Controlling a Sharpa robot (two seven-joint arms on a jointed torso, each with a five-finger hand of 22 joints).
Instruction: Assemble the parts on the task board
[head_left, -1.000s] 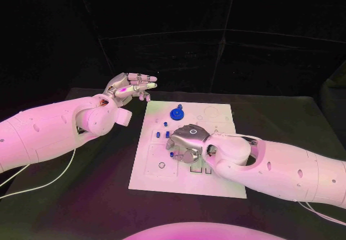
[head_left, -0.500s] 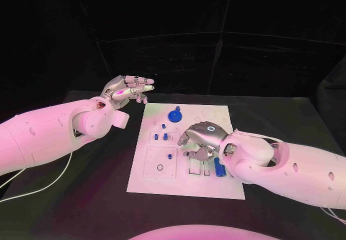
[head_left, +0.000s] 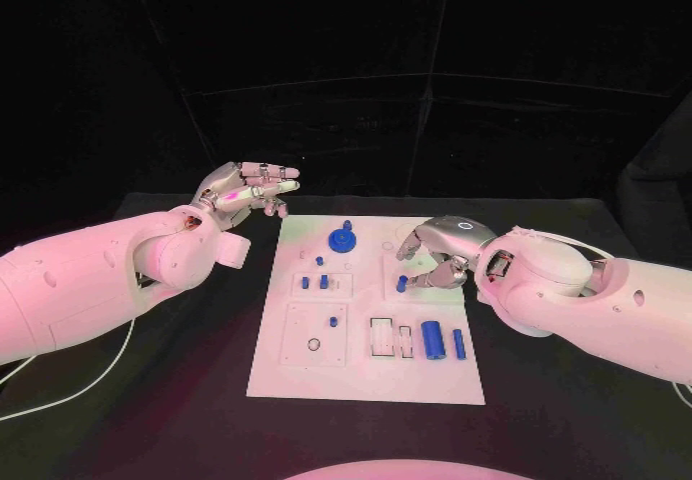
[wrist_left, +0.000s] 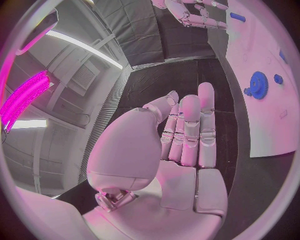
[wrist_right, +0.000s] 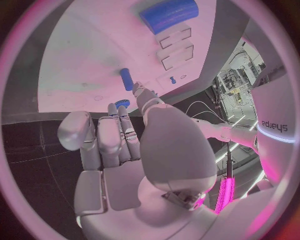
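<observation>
Right silver many-fingered hand (head_left: 437, 257) hangs over the right middle of the white flat task board (head_left: 289, 370), fingers curled down beside a small blue upright peg (head_left: 401, 284); whether they touch it I cannot tell. Peg sits just left of the fingertips. Left silver hand (head_left: 248, 187) is raised off the board's far left corner, fingers loosely apart, holding nothing, farther from the peg.

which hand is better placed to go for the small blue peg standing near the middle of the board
Right. The right robot hand hangs over the task board, right beside the small blue peg. The left robot hand is raised off the board's far left corner, fingers apart, holding nothing.
</observation>
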